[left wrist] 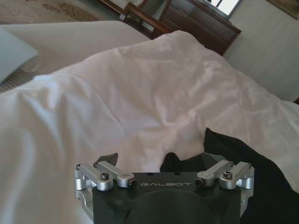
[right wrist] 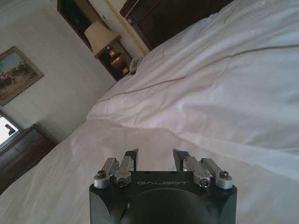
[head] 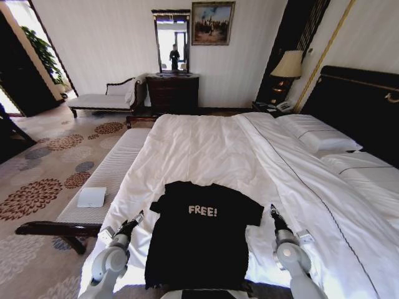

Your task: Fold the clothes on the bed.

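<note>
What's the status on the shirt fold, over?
Left gripper open beside the shirt's sleeve. Right gripper open, just off the other sleeve. Black T-shirt flat, unfolded on the bed. Nothing blocking.

Before me, the bed (head: 206, 146), dressed in a white duvet (head: 293, 180), carries two white pillows (head: 318, 134) at its dark headboard (head: 358, 103). The black T-shirt (head: 199, 240) lies flat near its foot, lettering upward.

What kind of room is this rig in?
Likely a hotel bedroom: a double bed with white duvet and pillows, a bedside lamp, and a dresser under a mirror. A black T-shirt lies flat on the bed between the left gripper and right gripper.
</note>
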Motion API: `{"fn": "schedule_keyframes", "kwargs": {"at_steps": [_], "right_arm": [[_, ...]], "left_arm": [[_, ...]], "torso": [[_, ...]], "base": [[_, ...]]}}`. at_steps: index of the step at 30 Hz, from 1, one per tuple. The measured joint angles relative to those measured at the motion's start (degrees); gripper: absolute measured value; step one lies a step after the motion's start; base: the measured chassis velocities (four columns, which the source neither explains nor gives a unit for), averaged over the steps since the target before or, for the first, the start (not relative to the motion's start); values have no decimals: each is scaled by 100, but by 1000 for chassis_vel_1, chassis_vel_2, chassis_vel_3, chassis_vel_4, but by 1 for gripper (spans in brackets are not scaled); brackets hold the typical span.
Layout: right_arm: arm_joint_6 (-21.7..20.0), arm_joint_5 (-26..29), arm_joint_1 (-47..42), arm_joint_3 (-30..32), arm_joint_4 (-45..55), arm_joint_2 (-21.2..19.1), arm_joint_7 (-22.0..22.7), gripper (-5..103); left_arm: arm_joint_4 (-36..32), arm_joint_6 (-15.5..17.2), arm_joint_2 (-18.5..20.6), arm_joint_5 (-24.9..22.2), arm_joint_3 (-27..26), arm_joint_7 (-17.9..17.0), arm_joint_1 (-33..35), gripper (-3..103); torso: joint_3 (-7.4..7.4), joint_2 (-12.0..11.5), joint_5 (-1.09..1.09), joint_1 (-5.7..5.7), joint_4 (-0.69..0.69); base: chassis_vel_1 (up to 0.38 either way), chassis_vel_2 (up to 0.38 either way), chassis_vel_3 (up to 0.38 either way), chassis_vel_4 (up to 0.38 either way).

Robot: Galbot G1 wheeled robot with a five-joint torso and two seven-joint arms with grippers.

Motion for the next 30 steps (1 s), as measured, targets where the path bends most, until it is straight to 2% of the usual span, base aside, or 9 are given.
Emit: {"fn": "schedule_keyframes", "kwargs": {"at_steps": [3,9,19,21,23,26,28,29,30], "right_arm": [[102,-49,-136,106,216,28,215,50],[206,-261,-681,350,719,138,445,78],[193,-540,-861,332,731,380,558,99],[187,-585,-848,313,677,418,568,100],[183,-635,-814,286,603,467,582,100],[182,-666,-793,274,559,494,584,100],[182,-709,-766,261,496,529,586,100],[182,-709,-766,261,496,529,586,100],[182,-740,-739,259,440,559,593,100]], "left_arm": [[194,-56,-77,-86,281,83,-184,100],[942,1,-646,-1182,491,-169,-758,100],[1025,139,-548,-1625,392,-238,-833,100],[813,235,-453,-1222,467,-218,-700,100],[385,189,-225,-103,625,48,-430,100],[194,73,-51,564,752,227,-309,100],[78,-220,157,1730,925,485,-206,100],[78,-220,157,1730,925,485,-206,100],[134,-550,251,2764,1041,652,-185,100]], "torso": [[0,0,-1,0,0],[0,0,-1,0,-2],[0,0,0,0,1],[0,0,-1,1,1],[0,0,0,0,3],[0,0,0,0,2],[0,1,0,0,0],[0,1,0,0,0],[0,0,0,0,1]], "base": [[0,0,0,0],[0,0,0,0],[0,0,0,0],[0,0,0,0],[0,0,0,0],[0,0,0,0],[0,0,0,0],[0,0,0,0],[0,0,0,0]]}}
